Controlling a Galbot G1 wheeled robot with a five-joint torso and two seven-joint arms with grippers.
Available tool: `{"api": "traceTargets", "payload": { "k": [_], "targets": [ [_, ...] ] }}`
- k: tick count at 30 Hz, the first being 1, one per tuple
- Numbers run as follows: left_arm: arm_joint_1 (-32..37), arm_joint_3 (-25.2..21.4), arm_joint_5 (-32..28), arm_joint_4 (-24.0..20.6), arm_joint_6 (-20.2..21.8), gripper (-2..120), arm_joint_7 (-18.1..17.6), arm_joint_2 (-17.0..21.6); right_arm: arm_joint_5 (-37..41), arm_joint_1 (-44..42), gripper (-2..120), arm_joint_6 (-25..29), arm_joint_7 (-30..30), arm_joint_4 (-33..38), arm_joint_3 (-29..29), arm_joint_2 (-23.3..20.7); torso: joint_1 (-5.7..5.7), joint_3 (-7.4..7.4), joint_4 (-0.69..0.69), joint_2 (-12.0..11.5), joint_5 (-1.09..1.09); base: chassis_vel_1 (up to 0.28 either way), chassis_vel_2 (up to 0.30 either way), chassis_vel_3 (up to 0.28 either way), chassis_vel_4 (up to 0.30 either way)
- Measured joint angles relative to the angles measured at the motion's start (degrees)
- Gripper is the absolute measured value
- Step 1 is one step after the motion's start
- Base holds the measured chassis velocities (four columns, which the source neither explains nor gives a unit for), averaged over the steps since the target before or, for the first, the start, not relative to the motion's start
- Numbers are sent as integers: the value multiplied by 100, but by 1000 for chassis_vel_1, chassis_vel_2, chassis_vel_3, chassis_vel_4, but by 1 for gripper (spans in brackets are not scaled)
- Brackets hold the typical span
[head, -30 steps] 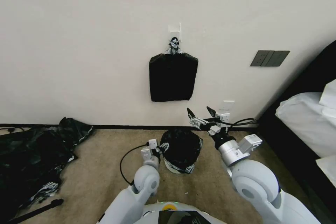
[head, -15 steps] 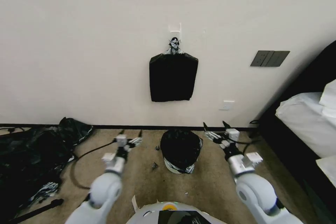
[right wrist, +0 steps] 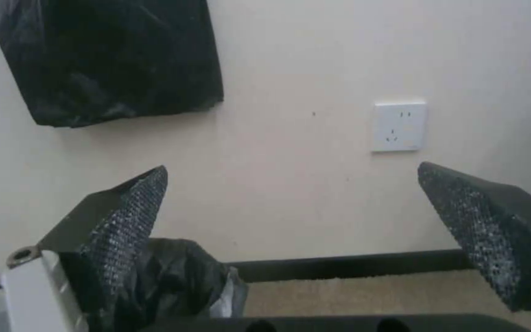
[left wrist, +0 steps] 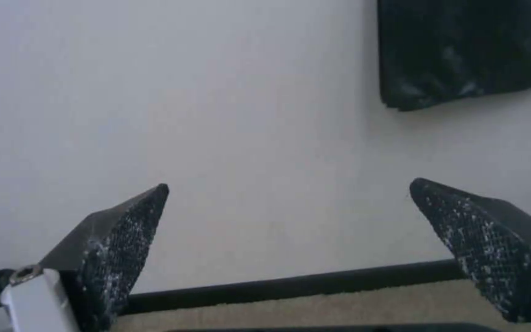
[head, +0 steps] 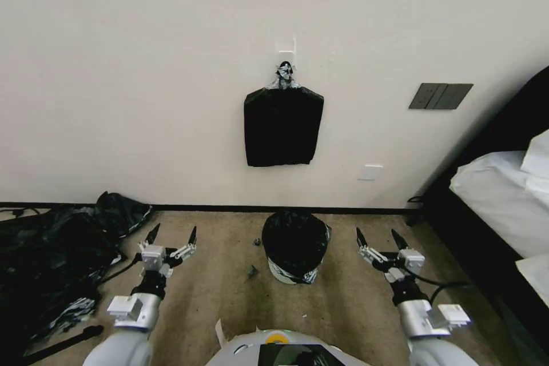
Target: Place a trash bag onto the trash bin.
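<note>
Against the cream wall (head: pixel 143 68) hangs a flat rectangular black bundle with a grey tip (head: pixel 283 126). On the tan carpet (head: pixel 223 286) at far left lies a large heap of black plastic sheeting (head: pixel 51 251). Below the bundle stands the small round cream-white plastic trash bin (head: pixel 286 275), with the glossy, wrinkled black trash bag (head: pixel 295 242) draped over its top. Flanking it, well apart, the left gripper (head: pixel 172 235) and right gripper (head: pixel 379 238) hover above the carpet, both with jaws spread and holding nothing.
</note>
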Motion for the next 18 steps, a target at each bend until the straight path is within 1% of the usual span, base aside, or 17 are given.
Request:
{"api": "traceTargets", "payload": {
  "k": [2,3,4,6,10,18],
  "targets": [
    [85,55,36,-116,-7,100,-73,-53,-21,-21,100,62,-22,0,-32,65,0,0,0,0,2,0,0,0,0],
    [124,121,38,-185,0,100,-197,-83,-34,-24,100,100,-44,0,-44,88,0,0,0,0,1,0,0,0,0],
    [124,121,38,-185,0,100,-197,-83,-34,-24,100,100,-44,0,-44,88,0,0,0,0,1,0,0,0,0],
    [140,156,41,-237,25,100,-318,-87,-39,-17,100,152,-52,-13,-46,89,0,0,0,0,0,0,0,0,0],
    [164,168,39,-384,106,100,-382,-71,-56,-5,100,192,-68,-33,-49,88,1,1,0,0,1,0,0,0,0],
    [194,211,103,-442,129,100,-405,-92,-118,-4,100,204,-139,-59,-61,135,1,1,0,0,1,0,0,0,0]
  ]
}}
